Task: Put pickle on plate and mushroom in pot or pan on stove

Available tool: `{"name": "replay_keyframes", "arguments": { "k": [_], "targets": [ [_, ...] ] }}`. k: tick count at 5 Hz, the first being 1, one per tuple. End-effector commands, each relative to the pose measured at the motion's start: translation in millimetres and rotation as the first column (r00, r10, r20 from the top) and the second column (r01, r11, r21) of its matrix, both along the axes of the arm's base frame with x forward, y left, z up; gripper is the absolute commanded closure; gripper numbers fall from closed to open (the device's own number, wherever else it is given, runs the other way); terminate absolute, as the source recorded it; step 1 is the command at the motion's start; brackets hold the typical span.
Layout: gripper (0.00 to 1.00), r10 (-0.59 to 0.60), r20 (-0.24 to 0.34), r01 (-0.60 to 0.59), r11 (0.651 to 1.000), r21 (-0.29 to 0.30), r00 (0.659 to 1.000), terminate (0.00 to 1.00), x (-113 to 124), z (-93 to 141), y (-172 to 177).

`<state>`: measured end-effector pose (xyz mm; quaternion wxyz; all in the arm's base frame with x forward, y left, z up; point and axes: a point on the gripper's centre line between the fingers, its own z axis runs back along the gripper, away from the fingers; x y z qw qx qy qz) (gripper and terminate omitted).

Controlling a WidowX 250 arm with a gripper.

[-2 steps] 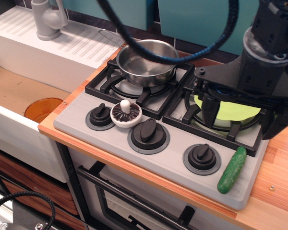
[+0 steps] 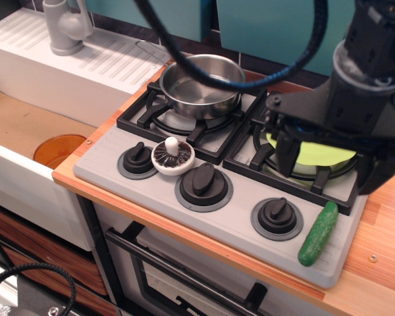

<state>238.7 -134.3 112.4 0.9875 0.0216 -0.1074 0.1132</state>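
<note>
Overhead, the empty gripper (image 2: pixel 329 161) hangs wide open above the plate (image 2: pixel 316 155).

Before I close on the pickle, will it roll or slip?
The pickle looks round-bodied and glossy, so it may squirt from a pinch near its ends; gripping across its middle seems safer. It lies on the stove's smooth grey front near the edge, so a nudge would probably roll it. It looks like light, stiff plastic.

the desk (image 2: pixel 382 263) (a wooden counter) carries the grey stove (image 2: pixel 237 217), which covers most of its visible surface. bare wood shows along the front edge and at the right side.
</note>
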Motion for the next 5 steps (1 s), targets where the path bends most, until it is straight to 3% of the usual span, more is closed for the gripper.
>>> {"name": "replay_keyframes", "arguments": {
  "k": [1,5],
  "targets": [
    [0.00,0.014,0.080,-0.013,1.000,-0.012,0.997,0.00,12.6,-23.5,-6.2],
    [0.00,-0.017,0.141,0.018,1.000,-0.010,0.990,0.00,31.7,-65.1,-8.0]
  ]
}}
